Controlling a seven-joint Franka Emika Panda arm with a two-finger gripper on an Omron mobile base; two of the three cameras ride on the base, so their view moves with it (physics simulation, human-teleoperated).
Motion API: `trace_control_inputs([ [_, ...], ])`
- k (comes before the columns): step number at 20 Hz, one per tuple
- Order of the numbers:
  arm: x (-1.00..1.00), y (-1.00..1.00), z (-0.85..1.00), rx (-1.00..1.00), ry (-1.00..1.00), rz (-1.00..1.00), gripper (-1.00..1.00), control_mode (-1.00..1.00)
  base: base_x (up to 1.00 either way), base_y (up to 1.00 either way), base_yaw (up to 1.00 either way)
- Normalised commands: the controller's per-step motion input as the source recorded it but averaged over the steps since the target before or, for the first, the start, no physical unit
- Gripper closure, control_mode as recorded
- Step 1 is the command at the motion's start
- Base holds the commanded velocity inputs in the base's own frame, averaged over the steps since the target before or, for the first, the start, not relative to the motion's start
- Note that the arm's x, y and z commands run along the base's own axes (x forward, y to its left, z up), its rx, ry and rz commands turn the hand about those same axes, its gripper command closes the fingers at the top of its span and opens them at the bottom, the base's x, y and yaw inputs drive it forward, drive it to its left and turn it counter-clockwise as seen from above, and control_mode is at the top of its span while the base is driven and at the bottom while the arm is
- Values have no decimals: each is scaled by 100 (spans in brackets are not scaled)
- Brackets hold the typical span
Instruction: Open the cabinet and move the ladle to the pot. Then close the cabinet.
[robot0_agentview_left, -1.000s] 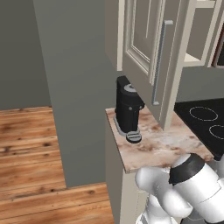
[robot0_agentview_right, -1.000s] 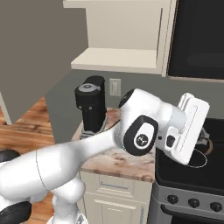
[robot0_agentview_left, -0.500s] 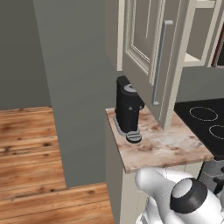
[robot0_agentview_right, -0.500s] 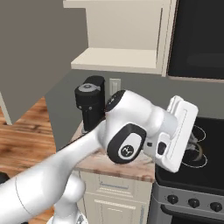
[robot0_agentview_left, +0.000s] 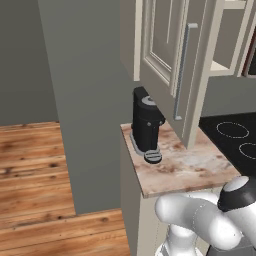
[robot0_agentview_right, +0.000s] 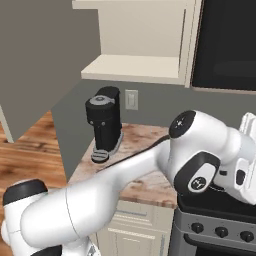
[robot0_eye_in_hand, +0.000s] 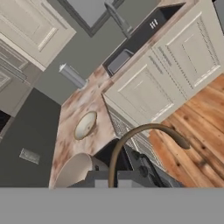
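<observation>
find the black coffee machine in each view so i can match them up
Left base view: black coffee machine at centre, on the marbled counter under the open cream cabinet door.
Right base view: centre-left, at the counter's left end, beside the white wall outlet.
Hand view: I can't make it out.
Shared landmark: marbled brown stone countertop.

A black coffee maker (robot0_agentview_left: 147, 124) stands on the marble-patterned table (robot0_agentview_left: 185, 167), near its back edge. A black stove (robot0_agentview_left: 234, 134) adjoins the table. A wall outlet (robot0_agentview_right: 131, 99) sits just beside the coffee maker. Wooden floor (robot0_agentview_left: 35, 165) spreads alongside.
</observation>
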Motion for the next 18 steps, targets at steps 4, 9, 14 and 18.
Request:
trace_control_inputs([
  [4, 0, -32, 2, 0, 0, 0, 100, -100, 0, 0, 0],
  [9, 0, 0, 4, 0, 0, 1, 100, -100, 0, 0, 0],
  [14, -3, 1, 0, 0, 0, 4, 100, -100, 0, 0, 0],
  [18, -7, 4, 2, 0, -2, 4, 100, -100, 0, 0, 0],
])
